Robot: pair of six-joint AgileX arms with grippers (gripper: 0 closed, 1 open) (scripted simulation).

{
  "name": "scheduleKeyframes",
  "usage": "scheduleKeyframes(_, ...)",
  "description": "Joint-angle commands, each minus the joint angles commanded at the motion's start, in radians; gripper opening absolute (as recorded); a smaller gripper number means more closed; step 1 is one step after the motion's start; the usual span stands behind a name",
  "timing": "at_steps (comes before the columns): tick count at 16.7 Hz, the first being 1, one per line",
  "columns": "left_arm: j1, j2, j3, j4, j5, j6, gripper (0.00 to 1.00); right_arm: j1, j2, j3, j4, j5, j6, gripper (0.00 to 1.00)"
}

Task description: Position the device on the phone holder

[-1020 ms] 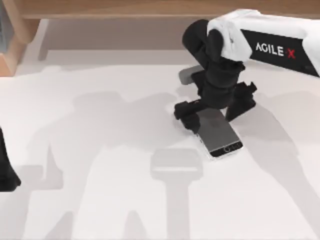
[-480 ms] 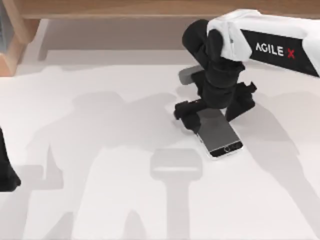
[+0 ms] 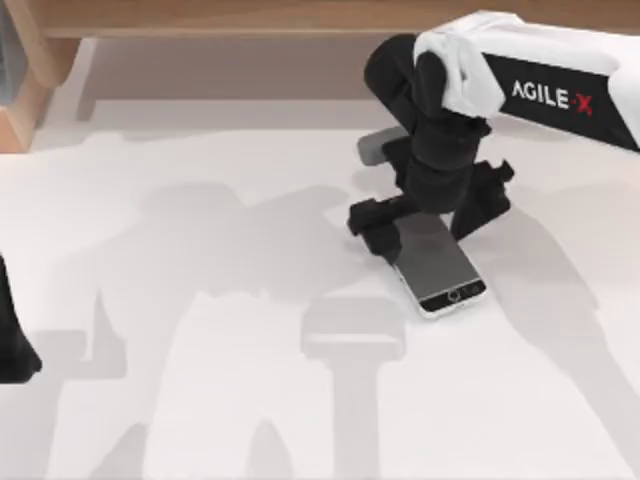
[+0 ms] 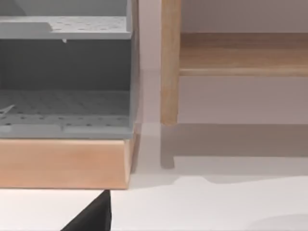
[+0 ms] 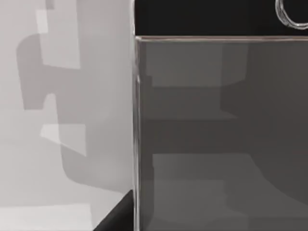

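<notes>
Nearest you in the top view, the left gripper [image 3: 14, 345] sits parked at the frame's lower-left edge; can't tell how its fingers stand. Its wrist cam gives you what the overhead doesn't: a grey shelf unit [image 4: 65, 72] with perforated shelves on a wooden base [image 4: 65, 163], w/ a wooden post [image 4: 169, 62] beside it; nothing seen lying on the shelves.

Mid-frame, right of centre, the device [image 3: 438, 265] lies flat on the white table [image 3: 200, 400], screen up, angled w/ its home-button end toward lower right. The right wrist cam shows you the screen close up [image 5: 216, 134], plus silver edge and part of the button ring.

The right gripper [image 3: 425, 218] is over the phone's upper-left end, fingers spread wide, one finger [image 3: 372, 226] on either side of it, gripping it. Behind it its grey wrist-camera housing [image 3: 375, 148] peeks out by the arm.
</notes>
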Motion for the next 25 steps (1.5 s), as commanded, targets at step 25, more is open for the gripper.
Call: scheduleKeyframes(25,0.0,0.0,0.0,0.0,0.0,0.0,1.0,-0.265,-0.583,-0.313,0.285,0.113,0.055,0.0)
